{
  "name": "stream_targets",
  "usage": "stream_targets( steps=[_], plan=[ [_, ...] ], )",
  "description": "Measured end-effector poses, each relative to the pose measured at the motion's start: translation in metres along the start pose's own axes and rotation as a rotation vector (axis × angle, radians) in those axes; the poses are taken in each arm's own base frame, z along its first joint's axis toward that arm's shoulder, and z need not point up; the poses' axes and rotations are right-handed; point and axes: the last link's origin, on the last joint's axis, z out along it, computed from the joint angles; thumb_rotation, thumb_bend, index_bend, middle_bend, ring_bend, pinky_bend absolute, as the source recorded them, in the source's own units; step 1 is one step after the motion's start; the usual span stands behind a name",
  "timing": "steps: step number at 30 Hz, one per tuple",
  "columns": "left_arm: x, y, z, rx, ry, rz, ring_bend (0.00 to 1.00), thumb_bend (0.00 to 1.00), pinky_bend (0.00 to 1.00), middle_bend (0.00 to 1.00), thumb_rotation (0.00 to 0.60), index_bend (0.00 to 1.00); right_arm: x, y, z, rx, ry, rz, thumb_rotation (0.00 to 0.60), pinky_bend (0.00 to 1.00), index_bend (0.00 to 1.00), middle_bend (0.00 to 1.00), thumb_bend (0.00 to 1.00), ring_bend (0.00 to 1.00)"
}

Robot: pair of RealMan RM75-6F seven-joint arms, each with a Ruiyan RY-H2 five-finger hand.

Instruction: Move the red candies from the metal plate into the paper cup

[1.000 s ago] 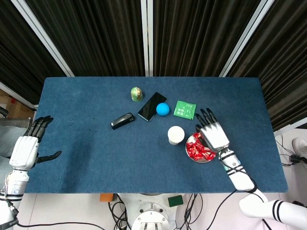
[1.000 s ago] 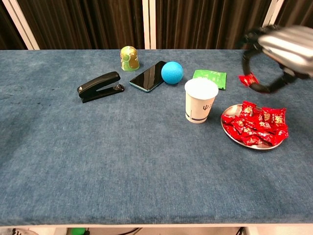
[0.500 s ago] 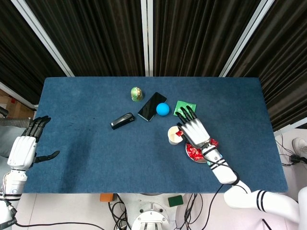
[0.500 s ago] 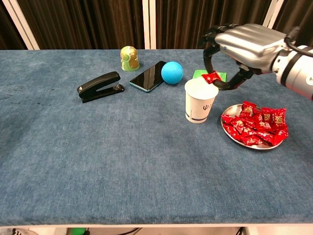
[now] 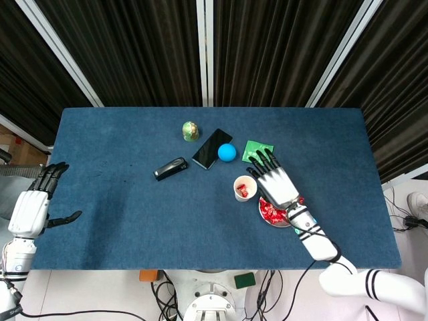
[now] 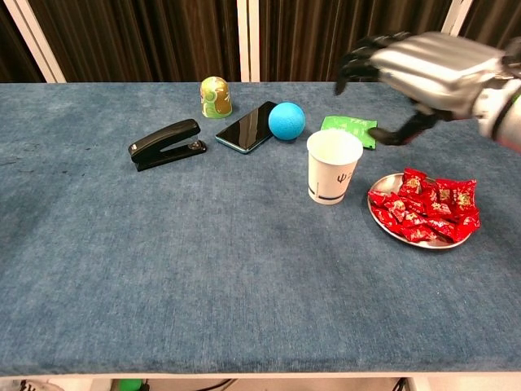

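Blue table (image 5: 120, 200): my right hand (image 6: 423, 69) hangs empty, fingers spread, just above and behind the plate (image 6: 383, 221) of candies (image 6: 427, 208); cup (image 6: 332, 167) sits beside it. Left hand (image 5: 33, 204) idle, empty.

Head view: looks steeply down from above the near edge, far enough back to take in the whole blue table (image 5: 134, 221), with dark curtains across the top of the frame.
Chest view: sits low at the near edge, looks slanting down across the table (image 6: 163, 285) toward the curtains, much closer in.
Shared by the 2 views: paper cup (image 5: 243, 188) (image 6: 333, 166), metal plate (image 5: 264, 215) (image 6: 379, 217), stapler (image 5: 170, 168) (image 6: 165, 143), blue ball (image 5: 227, 152) (image 6: 286, 120).
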Motion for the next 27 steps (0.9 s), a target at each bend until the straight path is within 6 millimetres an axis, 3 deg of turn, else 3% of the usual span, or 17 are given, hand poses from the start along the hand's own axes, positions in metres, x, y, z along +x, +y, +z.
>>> stream_targets(
  steps=[6, 12, 18, 27],
  plan=[
    [-0.002, 0.000, -0.001, 0.001, -0.008, 0.000, 0.05, 0.09, 0.22, 0.07, 0.600, 0.09, -0.002, 0.032, -0.052, -0.069, -0.051, -0.031, 0.600, 0.00, 0.36, 0.08, 0.35, 0.00],
    [-0.003, 0.001, -0.001, -0.002, -0.012, 0.001, 0.05, 0.08, 0.22, 0.07, 0.600, 0.09, -0.013, 0.048, -0.095, -0.101, -0.141, -0.047, 0.600, 0.00, 0.39, 0.08, 0.35, 0.00],
    [-0.004, 0.002, -0.001, -0.005, -0.017, 0.004, 0.05, 0.08, 0.22, 0.07, 0.600, 0.09, -0.027, 0.054, -0.112, -0.110, -0.220, -0.072, 0.600, 0.00, 0.41, 0.08, 0.35, 0.00],
    [-0.005, 0.004, -0.001, -0.010, -0.021, 0.004, 0.05, 0.09, 0.22, 0.07, 0.600, 0.09, -0.047, 0.056, -0.113, -0.104, -0.300, -0.103, 0.600, 0.00, 0.43, 0.07, 0.35, 0.00]
  ],
)
